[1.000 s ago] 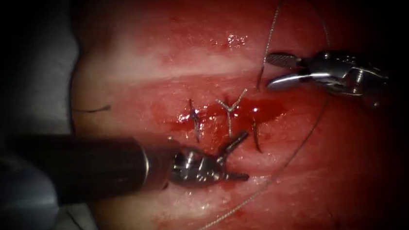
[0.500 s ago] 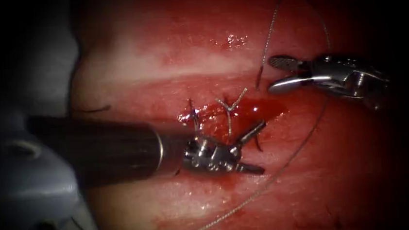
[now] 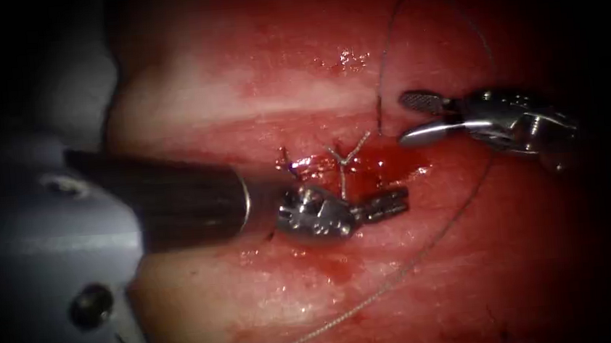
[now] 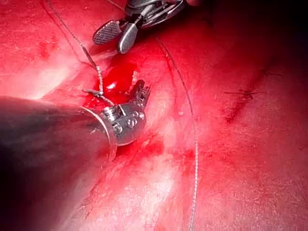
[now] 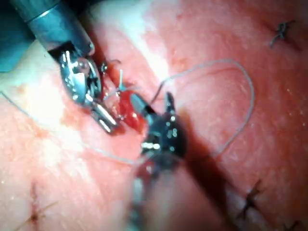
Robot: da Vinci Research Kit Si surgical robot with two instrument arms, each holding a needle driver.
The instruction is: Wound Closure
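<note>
The left tool [image 3: 388,205] is squeezing shut over the needle by the cut [image 3: 363,165]. The right tool [image 3: 418,117] is hanging open, holding nothing, beside the thread [image 3: 428,245].

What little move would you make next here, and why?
Probably a gentle pull along the needle's curve: the left tool has just shut its jaws where the needle stood out of the tissue, near the cut's right end; the right tool waits open, holding nothing.

Two pincers are counted: the left pincer [image 3: 384,205] and the right pincer [image 3: 418,117]; one thread [image 3: 428,245]; two stitches [image 3: 345,162].
</note>
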